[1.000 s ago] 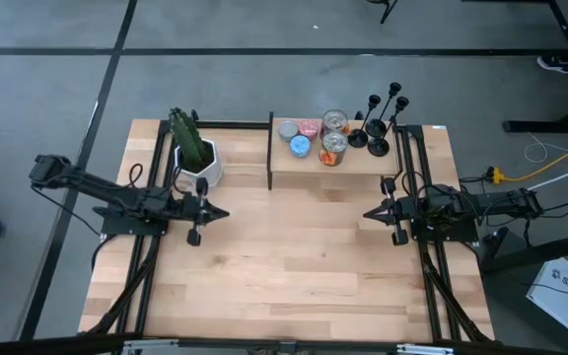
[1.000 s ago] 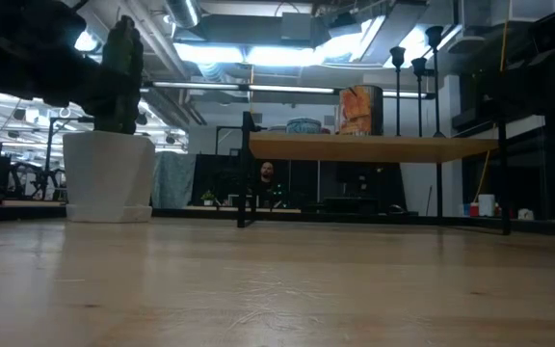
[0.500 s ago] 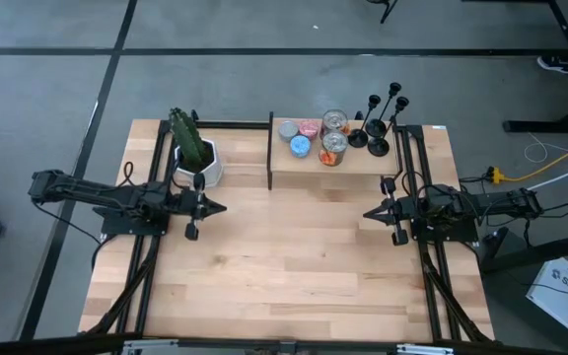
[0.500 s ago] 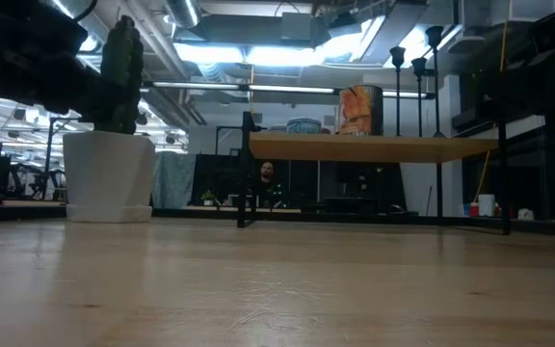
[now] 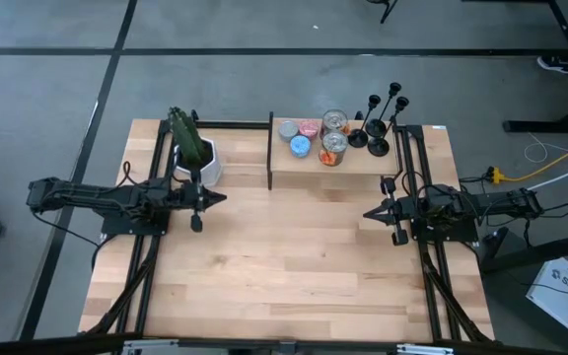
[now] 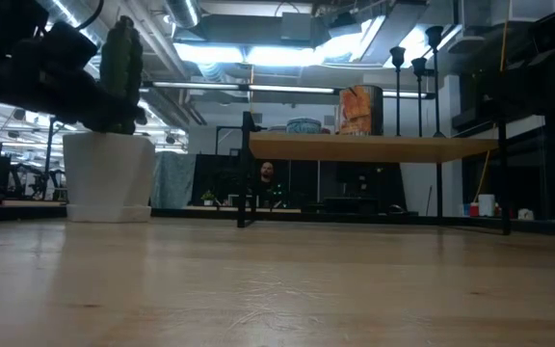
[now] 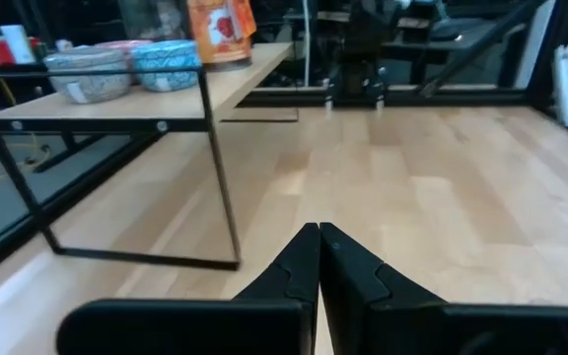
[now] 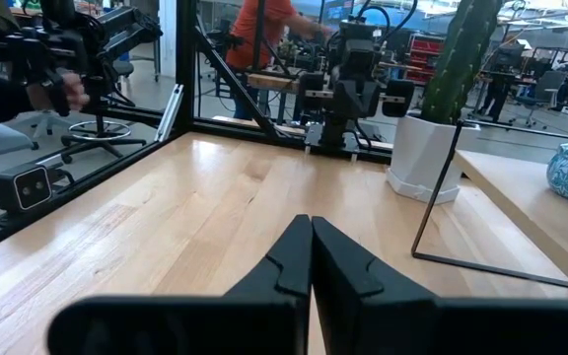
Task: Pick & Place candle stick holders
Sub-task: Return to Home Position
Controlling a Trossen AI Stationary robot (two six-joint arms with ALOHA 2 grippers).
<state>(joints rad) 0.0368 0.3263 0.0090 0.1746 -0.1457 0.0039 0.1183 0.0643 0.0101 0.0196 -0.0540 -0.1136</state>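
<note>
Candle stick holders (image 5: 379, 148) upright on shelf (image 5: 363, 170), right end, beside tins and candles (image 5: 333, 138). Potted cactus (image 5: 190, 138) left of shelf, near left gripper (image 5: 222, 199). Left gripper and right gripper (image 5: 367, 213): fingers pressed together, empty, over table (image 5: 284, 266).

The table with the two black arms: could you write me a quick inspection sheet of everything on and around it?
Surface: wooden table, its middle bare; a low shelf stands at the far edge.
Job's things: black candle stick holders stand upright on the shelf's right end.
Clutter: small candles and jars on the shelf; potted cactus to the left of it.
End effectors: left end effector shut and empty, by the cactus; right end effector shut and empty, over the table's right side.
Cables: yellow cable off the table's right edge.
Surroundings: a person in orange beyond the table.
</note>
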